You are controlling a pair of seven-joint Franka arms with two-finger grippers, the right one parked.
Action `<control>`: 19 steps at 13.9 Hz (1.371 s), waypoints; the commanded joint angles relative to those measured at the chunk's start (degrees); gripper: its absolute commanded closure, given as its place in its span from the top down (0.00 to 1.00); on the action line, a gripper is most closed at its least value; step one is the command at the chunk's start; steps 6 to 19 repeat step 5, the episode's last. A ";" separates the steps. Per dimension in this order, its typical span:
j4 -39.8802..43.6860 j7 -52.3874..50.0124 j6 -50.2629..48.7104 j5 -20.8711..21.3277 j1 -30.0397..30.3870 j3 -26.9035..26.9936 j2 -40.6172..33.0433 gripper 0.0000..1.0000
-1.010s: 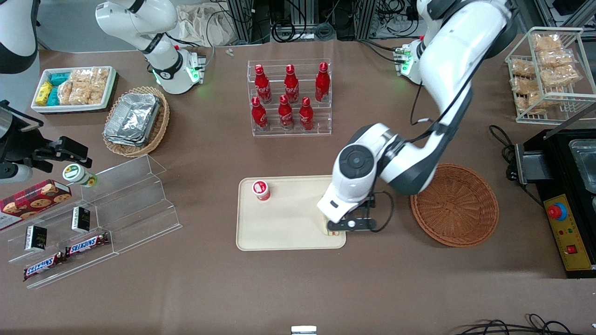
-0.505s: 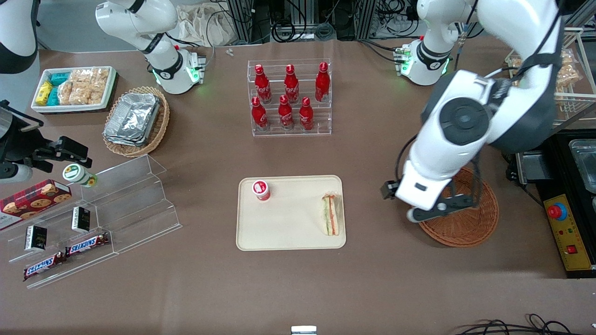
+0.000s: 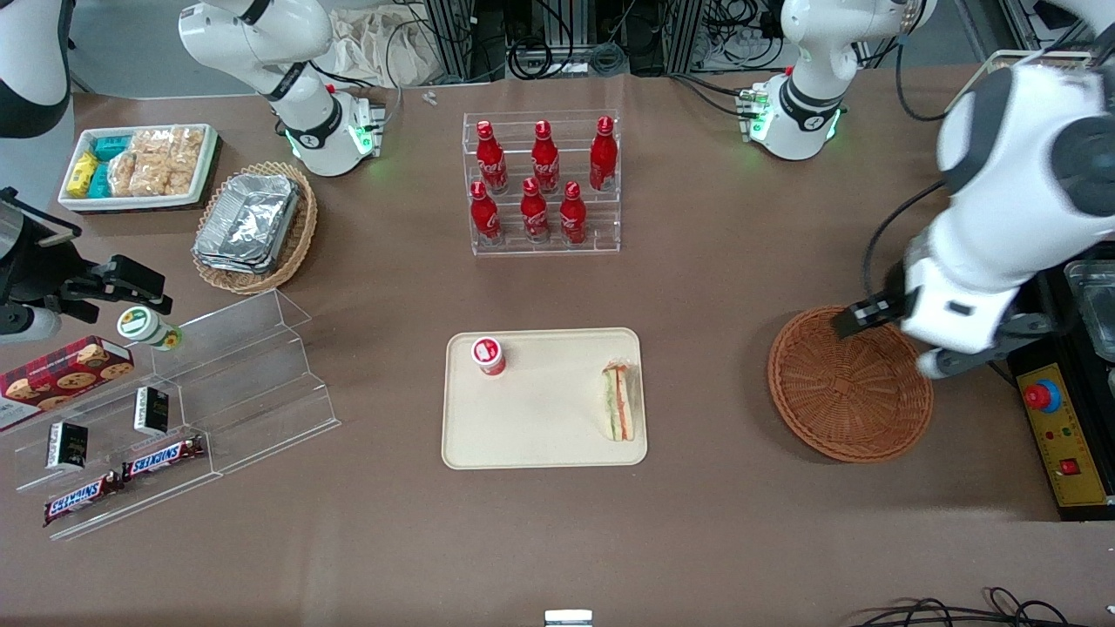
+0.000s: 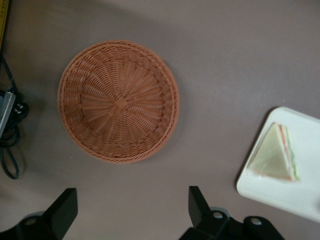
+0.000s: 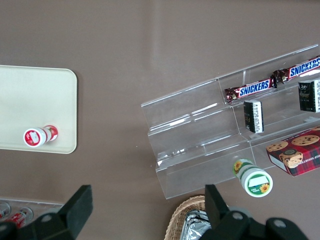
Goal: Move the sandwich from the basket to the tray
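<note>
The wrapped triangular sandwich (image 3: pixel 619 401) lies on the cream tray (image 3: pixel 540 418), at the tray's edge nearest the basket. It also shows in the left wrist view, sandwich (image 4: pixel 274 159) on tray (image 4: pixel 305 190). The round reddish-brown basket (image 3: pixel 849 383) holds nothing, and in the wrist view the basket (image 4: pixel 119 101) shows its bare woven floor. My left gripper (image 3: pixel 984 348) hangs high above the table by the basket's rim, toward the working arm's end. It is open, gripper (image 4: pixel 132 207), with only bare table between its fingers.
A small red-capped bottle (image 3: pixel 489 355) stands on the tray. A clear rack of red cola bottles (image 3: pixel 542 183) sits farther from the camera. A black control box with a red button (image 3: pixel 1058 427) stands just past the basket. A wire rack of snack bags (image 3: pixel 1028 131) is nearby.
The gripper let go of the sandwich on the tray, then rose and swung away over the basket toward the working arm's end. The sandwich stays where it was set.
</note>
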 commanded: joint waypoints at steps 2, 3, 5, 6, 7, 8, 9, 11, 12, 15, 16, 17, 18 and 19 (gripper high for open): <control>-8.15 11.60 1.41 -5.05 -2.28 9.50 -8.71 0.99; -6.84 11.96 1.06 -5.05 -1.93 9.51 -7.83 0.99; -2.10 11.52 -1.30 -4.08 -2.10 9.33 -3.36 0.99; -2.10 11.52 -1.30 -4.08 -2.10 9.33 -3.36 0.99; -2.10 11.52 -1.30 -4.08 -2.10 9.33 -3.36 0.99; -2.10 11.52 -1.30 -4.08 -2.10 9.33 -3.36 0.99; -2.10 11.52 -1.30 -4.08 -2.10 9.33 -3.36 0.99; -2.10 11.52 -1.30 -4.08 -2.10 9.33 -3.36 0.99; -2.10 11.52 -1.30 -4.08 -2.10 9.33 -3.36 0.99; -2.10 11.52 -1.30 -4.08 -2.10 9.33 -3.36 0.99; -2.10 11.52 -1.30 -4.08 -2.10 9.33 -3.36 0.99; -2.10 11.52 -1.30 -4.08 -2.10 9.33 -3.36 0.99; -2.10 11.52 -1.30 -4.08 -2.10 9.33 -3.36 0.99; -2.10 11.52 -1.30 -4.08 -2.10 9.33 -3.36 0.99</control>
